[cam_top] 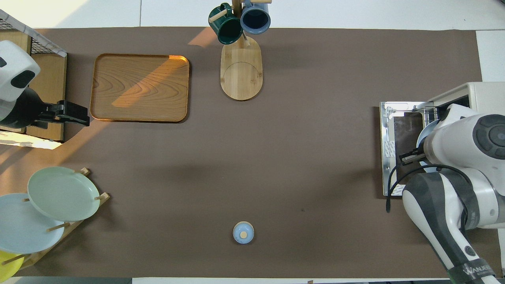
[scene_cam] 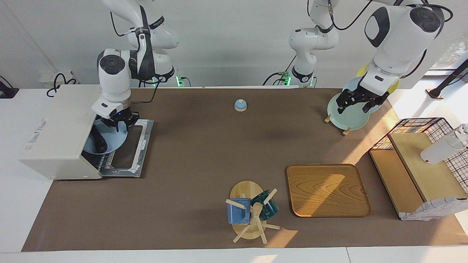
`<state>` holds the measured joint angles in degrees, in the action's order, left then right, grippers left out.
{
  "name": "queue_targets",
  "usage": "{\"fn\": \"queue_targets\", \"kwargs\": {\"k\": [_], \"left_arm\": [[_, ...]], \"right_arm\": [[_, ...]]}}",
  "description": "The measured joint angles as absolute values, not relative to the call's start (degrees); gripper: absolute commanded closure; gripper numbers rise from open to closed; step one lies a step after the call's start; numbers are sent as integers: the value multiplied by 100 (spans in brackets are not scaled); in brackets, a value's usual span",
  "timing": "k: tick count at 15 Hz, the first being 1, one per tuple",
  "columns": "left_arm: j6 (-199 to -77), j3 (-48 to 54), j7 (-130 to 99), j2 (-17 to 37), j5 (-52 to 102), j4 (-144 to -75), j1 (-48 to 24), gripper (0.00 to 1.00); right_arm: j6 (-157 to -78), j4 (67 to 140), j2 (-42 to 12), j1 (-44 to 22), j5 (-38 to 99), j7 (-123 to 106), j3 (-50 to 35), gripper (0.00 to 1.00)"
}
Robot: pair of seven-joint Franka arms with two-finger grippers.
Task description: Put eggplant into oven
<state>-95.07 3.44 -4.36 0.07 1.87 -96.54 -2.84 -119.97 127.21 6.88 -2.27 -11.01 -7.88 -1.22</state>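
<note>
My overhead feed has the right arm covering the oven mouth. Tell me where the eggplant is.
Observer: The eggplant lies on a light blue plate that sits in the mouth of the oven, on the rack.
Operator: Report the right gripper.
Observer: The right gripper is at the plate's edge nearer the robots, above the dropped door.
Operator: Now the left.
Observer: The left gripper waits raised off the table, fingers open, holding nothing.
</note>
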Motion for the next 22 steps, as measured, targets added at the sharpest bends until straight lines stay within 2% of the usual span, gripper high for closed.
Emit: {"fn": "queue_targets", "kwargs": {"k": [4, 9, 22], "left_arm": [[-9507, 345, -434, 7, 187, -9654, -284, 0], [-9511, 337, -434, 6, 187, -9653, -281, 0], [-9511, 298, -434, 6, 187, -9653, -268, 0]], "right_arm": [[-12337, 12555, 235, -666, -728, 12, -153, 100], [-13069, 12810, -429, -602, -728, 226, -103, 100], [-13559, 13278, -546, -308, -801, 208, -90, 100]]}}
